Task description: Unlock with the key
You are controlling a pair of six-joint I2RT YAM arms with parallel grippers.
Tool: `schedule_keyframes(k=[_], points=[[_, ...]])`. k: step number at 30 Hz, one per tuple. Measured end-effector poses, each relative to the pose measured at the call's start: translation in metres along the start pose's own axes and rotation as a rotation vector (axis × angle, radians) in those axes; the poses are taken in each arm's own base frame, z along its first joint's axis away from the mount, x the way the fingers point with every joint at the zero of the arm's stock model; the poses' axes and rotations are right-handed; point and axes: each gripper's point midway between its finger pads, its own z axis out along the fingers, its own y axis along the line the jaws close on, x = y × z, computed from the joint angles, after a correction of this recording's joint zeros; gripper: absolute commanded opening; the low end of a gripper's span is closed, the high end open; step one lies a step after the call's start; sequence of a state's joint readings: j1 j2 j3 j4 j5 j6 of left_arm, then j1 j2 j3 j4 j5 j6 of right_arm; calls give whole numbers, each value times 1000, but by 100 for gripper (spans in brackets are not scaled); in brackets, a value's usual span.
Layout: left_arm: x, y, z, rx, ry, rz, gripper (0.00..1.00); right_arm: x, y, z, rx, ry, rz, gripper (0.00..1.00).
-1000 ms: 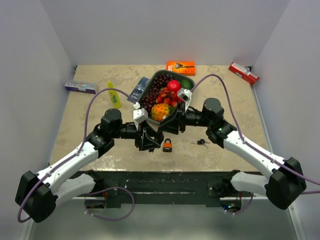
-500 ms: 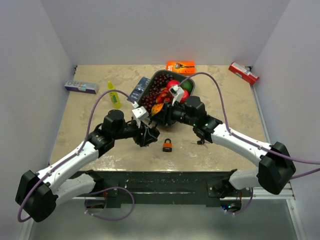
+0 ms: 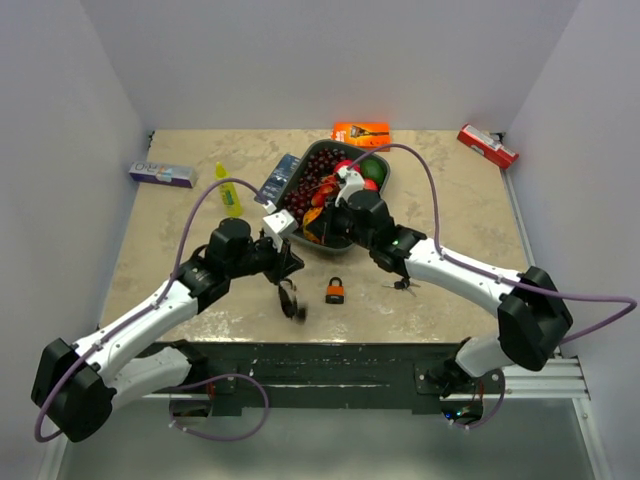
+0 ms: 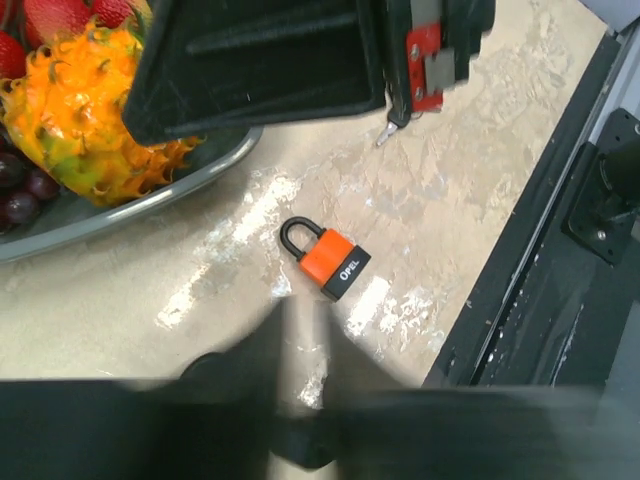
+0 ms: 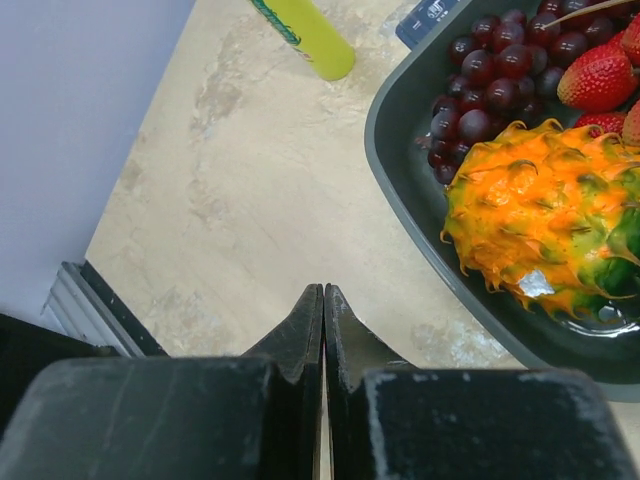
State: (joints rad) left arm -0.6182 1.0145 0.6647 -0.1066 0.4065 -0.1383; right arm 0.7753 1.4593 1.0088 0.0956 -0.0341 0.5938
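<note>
An orange padlock [image 3: 335,291] [image 4: 325,259] with a black shackle lies flat on the table, its shackle shut. The small key [image 3: 402,284] [image 4: 392,127] lies to its right, partly under my right arm. My left gripper [image 3: 292,300] [image 4: 303,322] hangs just left of the padlock. It is blurred by motion, with a narrow empty gap between its fingers. My right gripper [image 3: 318,232] [image 5: 323,290] is shut on nothing, above the table beside the fruit tray's near left rim. It is well away from the key.
A grey tray [image 3: 386,181] [image 5: 398,190] of grapes, strawberries and an orange spiky fruit [image 5: 540,215] sits behind the padlock. A yellow bottle [image 3: 228,190] [image 5: 300,30], a blue box [image 3: 160,174], an orange pack [image 3: 361,133] and a red box [image 3: 487,146] lie around it. The black table frame [image 4: 560,250] runs close by.
My right arm swung left over the tray's near edge and its gripper shut. My left gripper moved left and slightly away from the near edge, beside the padlock, and its fingers narrowed.
</note>
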Motion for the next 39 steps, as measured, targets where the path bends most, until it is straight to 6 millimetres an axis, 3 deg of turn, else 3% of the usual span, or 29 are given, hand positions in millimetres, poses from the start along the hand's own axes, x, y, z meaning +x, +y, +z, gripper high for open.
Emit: schedule_keyframes(k=[5,10,13,14,16,17,20,21,22,26,30,32,35,39], points=[[-8,5,0,-38,-19,21,0,1,-3,1,21,-4,1,0],[0,15,2,-89,10,-4,2,-1,-4,0,29,-12,2,0],[14,25,7,-141,59,-58,16,-4,-3,-5,27,-26,-6,1],[19,29,8,-159,77,-74,27,-4,-3,-7,25,-28,-11,4],[30,34,9,-194,113,-124,37,-4,-3,-13,18,-36,-22,9],[33,36,9,-211,124,-146,56,-3,-3,-17,13,-37,-30,12],[39,40,5,-260,128,-208,82,5,-3,-27,-15,-26,-61,31],[41,42,3,-280,122,-234,85,9,-2,-31,-31,-18,-76,41],[45,44,1,-297,120,-261,86,14,-2,-34,-43,-12,-95,45],[52,65,-12,-379,108,-367,94,42,11,-49,-109,31,-201,57],[49,100,-29,-466,74,-456,96,84,51,-60,-229,104,-320,67],[44,124,-41,-514,43,-507,97,114,75,-66,-297,154,-386,72],[42,158,-62,-611,0,-558,98,161,96,-69,-347,234,-472,76],[44,175,-76,-668,-19,-570,98,220,105,-63,-334,342,-593,81]])
